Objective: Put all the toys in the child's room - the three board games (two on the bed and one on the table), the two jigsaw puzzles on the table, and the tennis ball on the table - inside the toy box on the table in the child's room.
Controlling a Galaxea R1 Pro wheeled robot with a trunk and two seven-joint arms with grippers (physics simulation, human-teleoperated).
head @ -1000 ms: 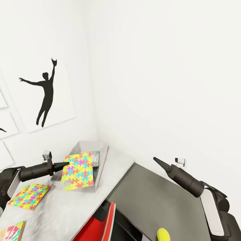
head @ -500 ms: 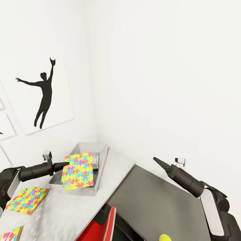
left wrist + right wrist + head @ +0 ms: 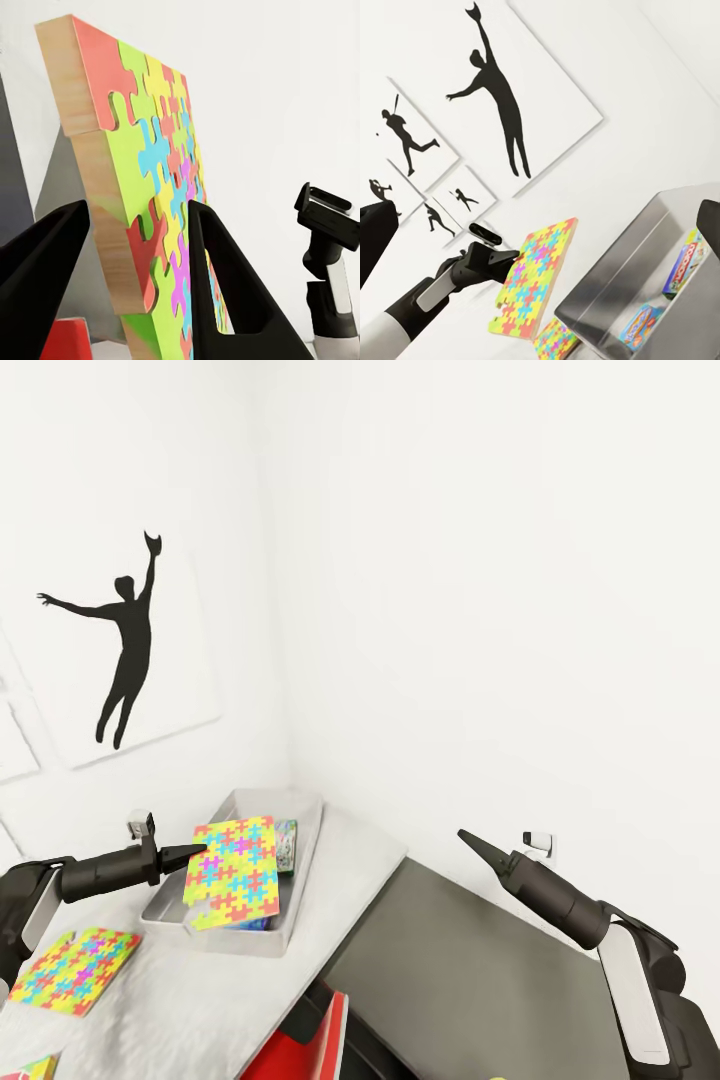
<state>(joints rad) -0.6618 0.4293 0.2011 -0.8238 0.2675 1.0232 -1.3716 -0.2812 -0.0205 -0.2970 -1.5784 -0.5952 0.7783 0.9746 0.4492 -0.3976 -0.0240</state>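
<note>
A puzzle (image 3: 232,860) hangs over the toy box (image 3: 302,830) near the tabletop's far corner, pinched at its edge by the left gripper (image 3: 196,851). The right gripper (image 3: 468,839) hovers apart, fingers wide open, empty.

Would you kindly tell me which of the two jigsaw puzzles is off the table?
The puzzle in the left pincer, over the toy box; the other puzzle lies flat.

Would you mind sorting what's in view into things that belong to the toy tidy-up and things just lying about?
Job:
held jigsaw puzzle in left gripper
second jigsaw puzzle on table
toy box
board games inside it

Just there:
silhouette wall pictures
red object below table
</note>
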